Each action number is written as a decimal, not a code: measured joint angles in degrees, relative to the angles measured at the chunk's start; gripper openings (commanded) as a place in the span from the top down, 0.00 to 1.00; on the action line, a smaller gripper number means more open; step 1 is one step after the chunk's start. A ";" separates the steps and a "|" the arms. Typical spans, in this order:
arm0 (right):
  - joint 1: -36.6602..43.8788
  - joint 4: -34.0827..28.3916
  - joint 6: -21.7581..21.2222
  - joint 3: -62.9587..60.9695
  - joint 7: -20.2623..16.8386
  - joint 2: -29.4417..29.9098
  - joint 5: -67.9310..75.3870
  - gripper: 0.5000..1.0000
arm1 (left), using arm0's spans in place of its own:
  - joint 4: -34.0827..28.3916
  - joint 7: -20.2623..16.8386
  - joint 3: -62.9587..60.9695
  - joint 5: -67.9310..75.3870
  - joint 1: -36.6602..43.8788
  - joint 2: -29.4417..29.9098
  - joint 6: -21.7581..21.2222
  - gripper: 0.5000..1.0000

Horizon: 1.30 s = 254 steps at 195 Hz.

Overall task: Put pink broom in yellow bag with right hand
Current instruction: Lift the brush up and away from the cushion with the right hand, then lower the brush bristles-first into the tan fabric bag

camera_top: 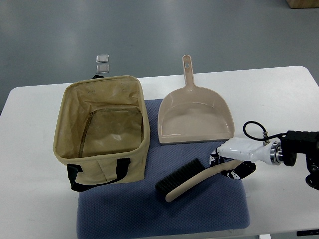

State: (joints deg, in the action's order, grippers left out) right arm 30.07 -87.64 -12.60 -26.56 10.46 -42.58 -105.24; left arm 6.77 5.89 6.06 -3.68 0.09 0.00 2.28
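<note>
Here the right hand was closed on the very end of the broom handle; the bristle end could swing down and catch the bag rim.

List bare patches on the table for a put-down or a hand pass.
Free: white table right of the dustpan; the strip left of the yellow bag; blue mat in front of the bag and brush. Crowded: between dustpan and brush, where the right hand sits at the brush handle; bag and dustpan leave only a narrow gap.
</note>
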 measured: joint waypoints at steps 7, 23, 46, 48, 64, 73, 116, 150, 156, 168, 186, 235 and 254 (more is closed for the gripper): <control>0.01 0.11 0.27 0.00 0.00 0.06 -0.19 1.00 | 0.00 0.00 0.00 0.00 0.00 0.00 0.00 0.00; 0.26 0.19 1.16 -0.02 0.00 0.07 -0.38 1.00 | 0.00 0.00 0.00 -0.01 0.00 0.00 0.00 0.00; 0.69 0.29 2.64 -0.97 -0.01 -0.73 -0.27 1.00 | 0.00 0.00 0.00 -0.02 0.00 0.00 0.00 0.00; 0.72 0.29 2.90 -1.11 -0.01 -0.84 -0.22 1.00 | 0.00 0.00 0.00 -0.02 0.00 0.00 0.00 0.00; 1.25 0.28 4.60 -2.66 0.11 -1.73 0.15 1.00 | 0.00 0.00 0.00 -0.02 0.00 0.00 0.00 0.00; 1.78 0.25 5.32 -3.74 0.23 -2.41 0.37 1.00 | 0.00 0.00 0.00 -0.02 -0.01 0.00 0.00 0.00; 6.69 0.19 7.03 -9.10 1.75 -7.07 3.40 1.00 | 0.00 0.00 0.00 -0.02 -0.01 0.00 0.00 0.00; 13.99 0.21 7.12 -10.32 2.48 -10.40 7.65 1.00 | 0.00 0.00 0.00 -0.01 0.00 0.00 0.00 0.00; 15.53 0.34 7.10 -10.34 2.48 -10.68 8.36 1.00 | 0.00 0.00 0.00 -0.01 0.00 0.00 0.00 0.00; 18.80 0.77 6.84 -10.34 2.48 -10.90 9.44 1.00 | 0.00 0.00 0.00 -0.01 0.00 0.00 0.00 0.00; 24.55 2.00 6.20 -10.33 2.36 -10.57 10.10 1.00 | 0.00 0.00 0.00 -0.01 0.00 0.00 0.00 0.00; 36.88 4.99 1.79 -9.04 1.79 -2.25 9.73 1.00 | 0.00 0.00 0.00 -0.01 0.00 0.00 0.00 0.00; 39.57 5.97 -0.57 -8.58 1.33 3.78 8.94 1.00 | 0.00 0.00 0.00 -0.01 0.00 0.00 0.00 0.00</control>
State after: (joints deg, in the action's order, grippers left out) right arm 69.63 -81.67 -13.17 -35.14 11.79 -38.80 -96.30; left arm 6.77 5.89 6.06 -3.69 0.09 0.00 2.28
